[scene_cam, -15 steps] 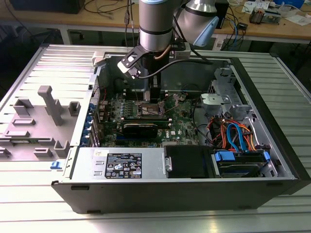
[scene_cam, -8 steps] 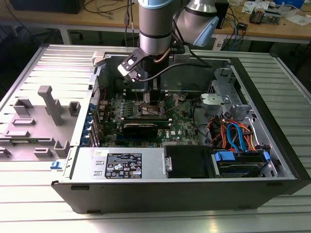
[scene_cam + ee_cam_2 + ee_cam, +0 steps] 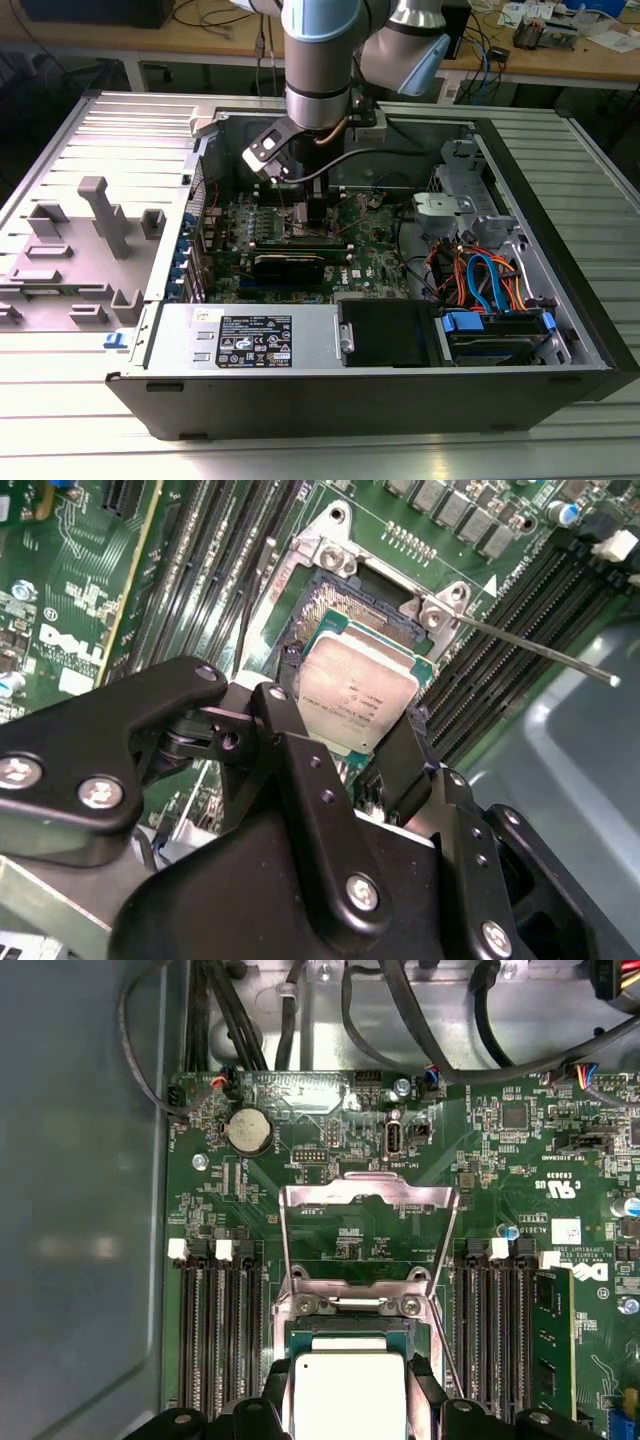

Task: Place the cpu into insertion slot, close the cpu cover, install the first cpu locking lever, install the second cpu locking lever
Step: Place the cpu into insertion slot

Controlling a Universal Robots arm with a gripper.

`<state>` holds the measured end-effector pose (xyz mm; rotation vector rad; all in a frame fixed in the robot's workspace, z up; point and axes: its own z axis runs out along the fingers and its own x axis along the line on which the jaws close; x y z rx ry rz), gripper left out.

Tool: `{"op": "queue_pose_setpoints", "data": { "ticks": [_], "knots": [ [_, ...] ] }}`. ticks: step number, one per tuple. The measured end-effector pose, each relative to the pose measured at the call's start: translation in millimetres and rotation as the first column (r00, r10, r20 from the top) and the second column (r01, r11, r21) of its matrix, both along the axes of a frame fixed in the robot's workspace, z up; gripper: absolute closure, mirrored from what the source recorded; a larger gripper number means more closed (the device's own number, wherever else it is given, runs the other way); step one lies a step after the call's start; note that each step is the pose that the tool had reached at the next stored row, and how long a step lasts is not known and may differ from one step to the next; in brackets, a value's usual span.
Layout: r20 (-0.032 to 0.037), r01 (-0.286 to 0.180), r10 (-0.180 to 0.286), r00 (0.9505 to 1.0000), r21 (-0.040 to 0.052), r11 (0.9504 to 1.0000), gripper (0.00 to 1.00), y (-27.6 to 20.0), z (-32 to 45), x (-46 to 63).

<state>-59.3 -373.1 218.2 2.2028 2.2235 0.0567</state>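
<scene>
Two black fingers (image 3: 400, 765) of my arm's tool pinch the cpu (image 3: 358, 685) by opposite edges, drawn in narrow so the chip fills the gap between them. The chip is flat, its dull silver top facing the wrist cameras. It hangs directly over the insertion slot (image 3: 345, 602) on the green motherboard (image 3: 500, 1160).

In the second wrist view a strip of the slot's gold contact field shows past the chip's far edge, on the side opposite the cpu cover's hinge. I cannot tell whether the chip is touching the slot or is just above it. In the second wrist view its edges look slightly turned against the slot's rim.

The cover stands raised, a silvery frame with an open centre, clear of the chip. One thin locking lever (image 3: 530, 650) juts out free from a corner of the slot, over the long black memory slots (image 3: 500, 610) beside it.

In the exterior view the arm (image 3: 318, 60) reaches straight down into the open computer case (image 3: 560, 250), which lies on a ribbed metal counter (image 3: 560, 440).
</scene>
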Motion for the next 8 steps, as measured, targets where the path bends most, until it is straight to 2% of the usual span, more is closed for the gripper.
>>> {"op": "queue_pose_setpoints", "data": {
  "ticks": [8],
  "knots": [
    [-0.0001, 0.000, 0.000, 1.0000, -0.0017, 1.0000, 0.46, -2.9, -7.0, -0.9]
  ]
}}
